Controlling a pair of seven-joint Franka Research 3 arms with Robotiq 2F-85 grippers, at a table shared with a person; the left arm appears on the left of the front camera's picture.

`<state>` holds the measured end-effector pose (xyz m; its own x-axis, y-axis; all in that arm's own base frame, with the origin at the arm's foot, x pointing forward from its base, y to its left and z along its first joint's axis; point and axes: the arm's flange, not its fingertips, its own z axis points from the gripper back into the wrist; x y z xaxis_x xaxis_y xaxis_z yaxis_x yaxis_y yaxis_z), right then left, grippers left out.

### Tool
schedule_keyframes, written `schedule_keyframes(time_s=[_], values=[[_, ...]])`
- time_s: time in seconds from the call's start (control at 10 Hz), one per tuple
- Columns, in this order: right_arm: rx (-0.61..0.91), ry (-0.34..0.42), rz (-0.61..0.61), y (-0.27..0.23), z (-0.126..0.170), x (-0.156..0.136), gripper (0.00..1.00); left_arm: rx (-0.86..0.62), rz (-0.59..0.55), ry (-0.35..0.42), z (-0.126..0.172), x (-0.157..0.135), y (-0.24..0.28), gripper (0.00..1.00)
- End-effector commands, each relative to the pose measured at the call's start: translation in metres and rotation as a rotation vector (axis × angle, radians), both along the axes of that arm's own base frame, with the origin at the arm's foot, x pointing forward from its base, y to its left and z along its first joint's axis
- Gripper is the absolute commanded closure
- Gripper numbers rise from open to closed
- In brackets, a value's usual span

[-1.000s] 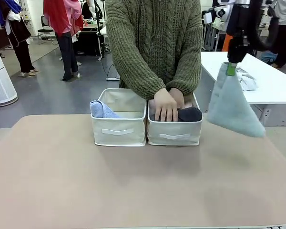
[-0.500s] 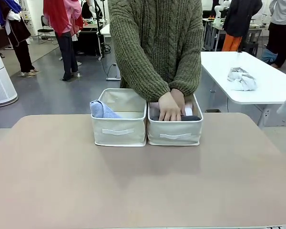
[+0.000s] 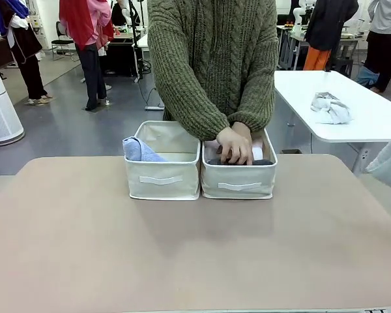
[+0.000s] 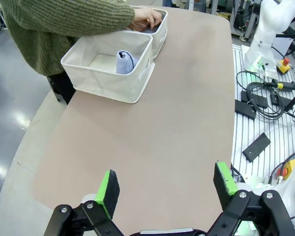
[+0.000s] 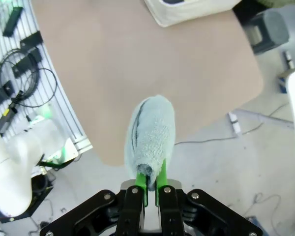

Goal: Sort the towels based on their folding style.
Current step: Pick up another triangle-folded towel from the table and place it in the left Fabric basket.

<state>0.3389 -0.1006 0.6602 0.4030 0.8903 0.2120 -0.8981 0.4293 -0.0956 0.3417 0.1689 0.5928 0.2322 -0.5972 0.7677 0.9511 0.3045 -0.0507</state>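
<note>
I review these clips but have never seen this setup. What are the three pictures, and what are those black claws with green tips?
They are a two-armed robot's pincers. The front view looks across the tan table at a person whose hands press towels into the right cream bin; a light blue towel lies in the left cream bin. The other two views come from cameras on the wrists. The left pincer is open and holds nothing. The right pincer is shut on a pale grey-green towel, hanging beyond the table's edge.
</note>
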Motion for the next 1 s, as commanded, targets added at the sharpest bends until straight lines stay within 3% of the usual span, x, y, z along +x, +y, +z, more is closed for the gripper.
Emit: schedule_keyframes(time_s=[0.0, 0.1, 0.2, 0.3, 0.5, 0.7, 0.9], values=[[-0.019, -0.001, -0.029, -0.005, 0.006, 0.005, 1.00, -0.014, 0.002, -0.034, -0.003, 0.000, -0.001, 0.00], [0.000, 0.000, 0.000, 0.000, 0.000, 0.000, 0.91, -0.014, 0.002, -0.034, -0.003, 0.000, -0.001, 0.00], [-0.145, -0.094, 0.130, 0.063, 0.031, -0.020, 0.91, -0.014, 0.002, -0.034, -0.003, 0.000, -0.001, 0.00], [-0.195, -0.128, 0.231, 0.102, 0.056, -0.037, 0.91, -0.014, 0.002, -0.034, -0.003, 0.000, -0.001, 0.00], [-0.204, -0.099, 0.358, 0.153, 0.079, -0.048, 0.91, -0.014, 0.002, -0.034, -0.003, 0.000, -0.001, 0.00], [-0.211, -0.048, 0.423, 0.186, 0.071, -0.049, 0.91, -0.014, 0.002, -0.034, -0.003, 0.000, -0.001, 0.00], [-0.107, -0.017, 0.474, 0.195, 0.063, -0.050, 0.91, -0.014, 0.002, -0.034, -0.003, 0.000, -0.001, 0.00]])
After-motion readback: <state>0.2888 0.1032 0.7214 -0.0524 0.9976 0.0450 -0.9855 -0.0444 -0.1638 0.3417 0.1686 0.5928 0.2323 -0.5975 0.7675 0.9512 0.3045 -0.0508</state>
